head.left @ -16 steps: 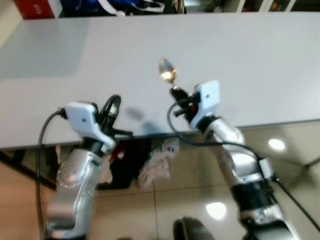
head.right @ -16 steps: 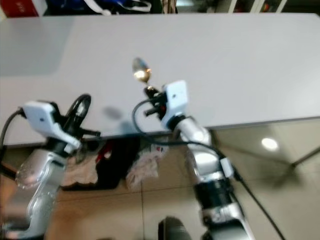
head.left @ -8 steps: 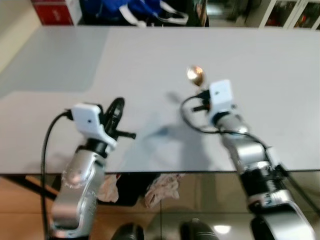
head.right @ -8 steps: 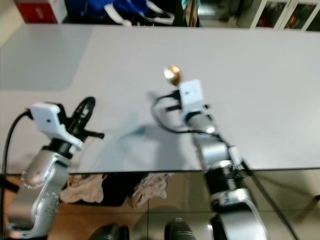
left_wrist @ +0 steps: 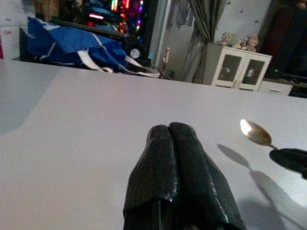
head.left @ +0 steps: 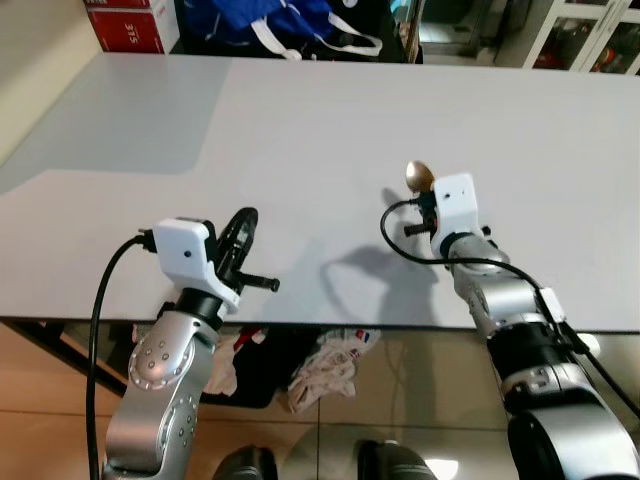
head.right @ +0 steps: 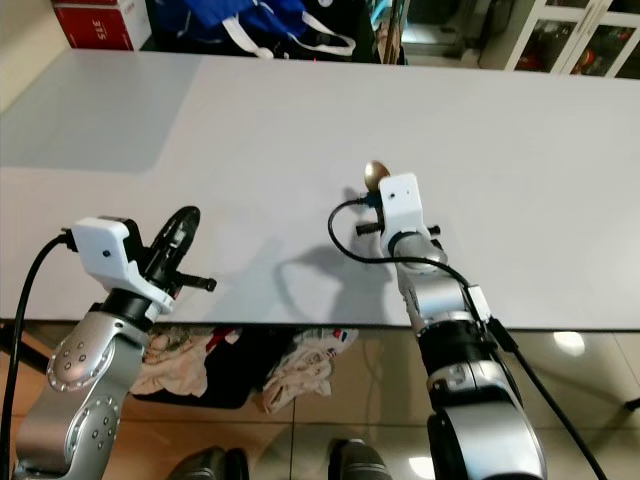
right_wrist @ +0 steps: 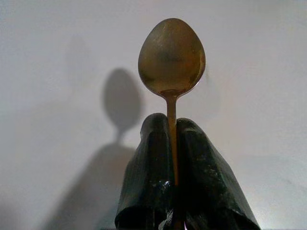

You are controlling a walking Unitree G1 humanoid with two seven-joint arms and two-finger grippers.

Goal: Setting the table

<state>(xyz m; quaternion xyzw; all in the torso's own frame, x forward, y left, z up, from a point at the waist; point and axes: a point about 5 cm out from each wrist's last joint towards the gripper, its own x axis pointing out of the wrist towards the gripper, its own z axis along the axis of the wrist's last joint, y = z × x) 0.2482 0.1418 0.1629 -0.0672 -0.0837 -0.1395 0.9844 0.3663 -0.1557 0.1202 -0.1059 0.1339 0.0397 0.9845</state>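
Because the right pincer (right_wrist: 171, 143) grips the spoon (right_wrist: 171, 60) only by its thin handle, with the bowl sticking out past the fingertips and raised above the grey desk (head.left: 300, 130), the hold looks narrow — a quick tilt of the wrist or a hard touchdown could, I judge, make the handle pivot or slide between the two black fingers, so that the spoon lands askew or clatters down. Setting it down too near the front edge is the other risk (the arm reaches in from just over that edge). The left pincer (left_wrist: 177, 158) has its fingers pressed together on nothing, held high above the desk on the robot's left, well apart from the spoon; it should not get in the way.

Compared with a second ago, the desk fills about as much of the head views, but the right arm has carried the spoon further over the surface, away from the near edge.
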